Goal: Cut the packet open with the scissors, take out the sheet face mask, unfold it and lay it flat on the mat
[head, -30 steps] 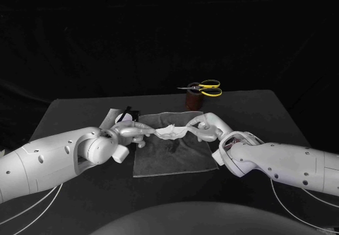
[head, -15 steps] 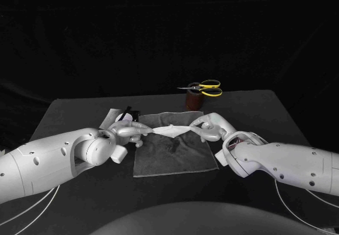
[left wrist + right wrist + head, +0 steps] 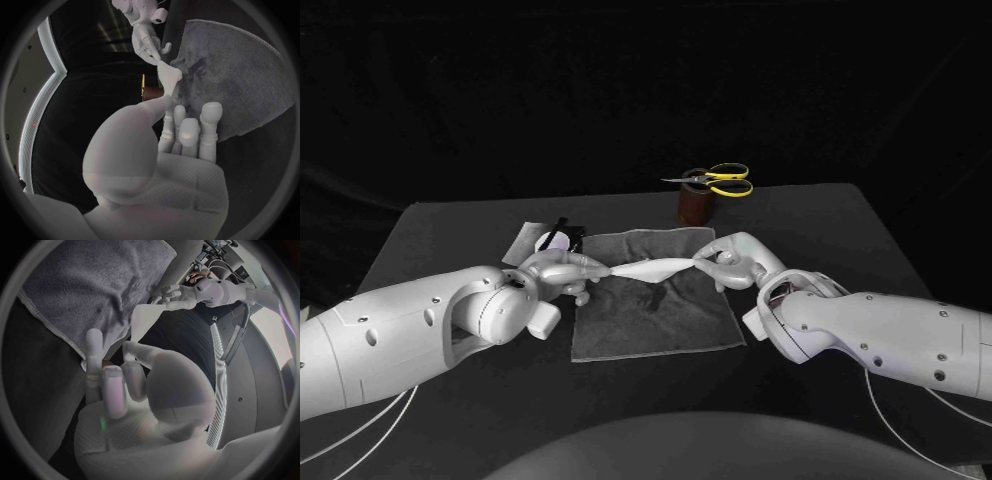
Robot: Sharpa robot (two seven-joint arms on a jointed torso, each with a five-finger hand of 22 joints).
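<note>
Mask (image 3: pixel 653 267), taut white strip; fuzzy grey mat (image 3: pixel 661 322)

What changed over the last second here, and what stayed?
The sheet mask, bunched and slack a second ago, is now pulled into a taut narrow strip as the left hand and right hand drew slightly apart. Both still pinch it above the mat. The scissors, their holder and the packet stayed put.

White sheet face mask (image 3: pixel 651 268) stretched into a twisted strip above the flat grey cloth mat (image 3: pixel 661 322); yellow-handled scissors (image 3: pixel 720 180) atop a brown holder (image 3: pixel 694 206) behind it; white packet (image 3: pixel 531 238) beside the mat's far-left corner.
</note>
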